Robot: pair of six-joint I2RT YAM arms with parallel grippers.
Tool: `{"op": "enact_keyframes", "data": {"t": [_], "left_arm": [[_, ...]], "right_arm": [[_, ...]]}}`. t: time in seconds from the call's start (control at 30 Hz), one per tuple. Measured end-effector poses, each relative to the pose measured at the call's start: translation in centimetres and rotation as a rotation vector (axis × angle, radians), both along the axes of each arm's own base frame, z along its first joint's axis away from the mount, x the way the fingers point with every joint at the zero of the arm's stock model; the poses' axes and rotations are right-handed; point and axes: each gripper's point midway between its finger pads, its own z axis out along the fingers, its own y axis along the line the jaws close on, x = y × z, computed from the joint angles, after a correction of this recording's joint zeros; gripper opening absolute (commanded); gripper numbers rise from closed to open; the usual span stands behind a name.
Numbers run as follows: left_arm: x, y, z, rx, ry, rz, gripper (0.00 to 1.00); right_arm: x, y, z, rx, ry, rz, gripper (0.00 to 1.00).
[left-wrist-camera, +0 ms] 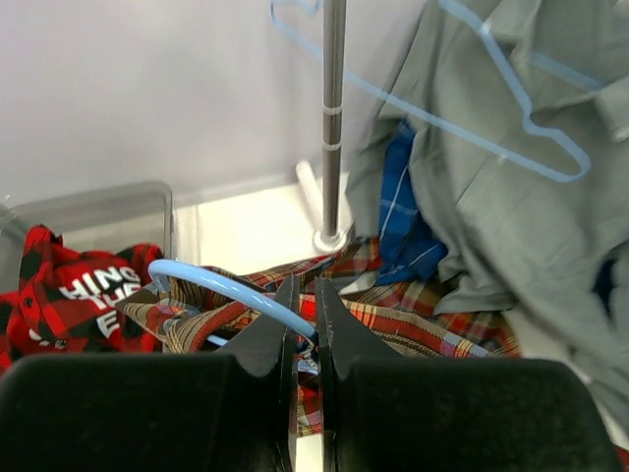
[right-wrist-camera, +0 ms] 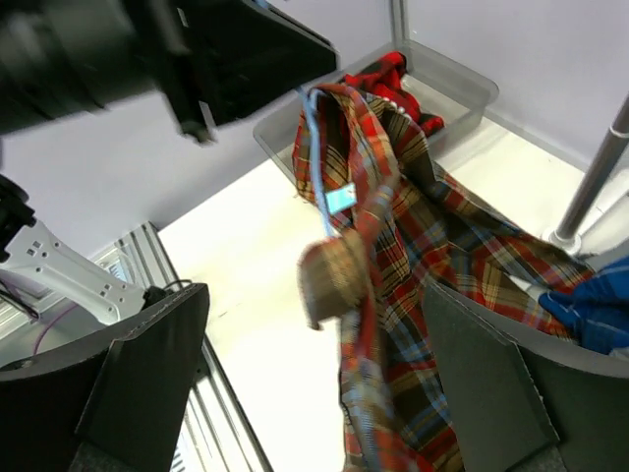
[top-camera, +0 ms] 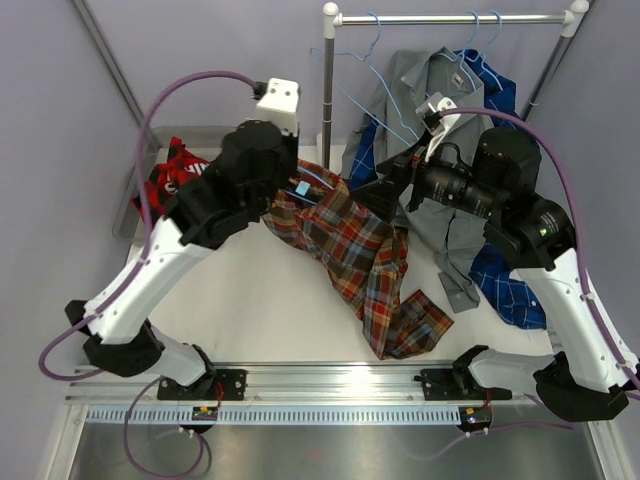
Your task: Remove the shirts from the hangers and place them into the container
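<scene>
Soft plaid shirt [top-camera: 350,250] is sprawling limp before the rack post [top-camera: 327,110], likely dragging and snagging; fabric beside its hanger [left-wrist-camera: 226,287] seems the best hold. Left gripper [left-wrist-camera: 305,305] is clenching that hanger; right gripper [right-wrist-camera: 314,354] is gaping, released. Left of the post, the container [left-wrist-camera: 98,206] is holding a red shirt [left-wrist-camera: 59,285]; right, grey shirt [top-camera: 405,90] is crowding close.
</scene>
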Motion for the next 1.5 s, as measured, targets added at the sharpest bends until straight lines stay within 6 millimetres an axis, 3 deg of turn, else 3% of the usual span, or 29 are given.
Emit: {"op": "enact_keyframes", "data": {"t": [0.17, 0.3, 0.53, 0.73, 1.03, 1.13, 1.33, 1.5], "left_arm": [[3.0, -2.9, -4.9, 0.08, 0.083, 0.052, 0.0], [4.5, -4.2, -7.4, 0.106, 0.12, 0.091, 0.0], [5.3, -4.3, -8.2, 0.093, 0.125, 0.147, 0.0], [5.3, -4.2, -8.1, 0.074, 0.126, 0.159, 0.0], [5.1, -4.1, -9.4, 0.079, 0.146, 0.164, 0.0], [4.9, -3.9, -9.5, 0.079, 0.149, 0.166, 0.0], [4.7, -3.4, -9.0, 0.07, 0.14, 0.171, 0.0], [5.0, -2.1, -9.1, 0.063, 0.139, 0.195, 0.0]], "right_arm": [[0.9, -0.3, -1.9, -0.001, 0.062, -0.072, 0.85], [2.3, 0.0, -5.2, -0.012, 0.184, -0.183, 0.84], [4.3, 2.0, -12.4, -0.089, 0.431, -0.42, 0.8], [5.5, 1.5, -16.2, -0.113, 0.564, -0.617, 0.79], [7.4, 1.2, -16.9, -0.093, 0.592, -0.755, 0.63], [7.9, 1.2, -17.2, -0.092, 0.594, -0.78, 0.48], [8.7, 1.2, -17.5, -0.098, 0.586, -0.818, 0.01], [8.8, 0.6, -17.8, -0.11, 0.579, -0.851, 0.0]]}}
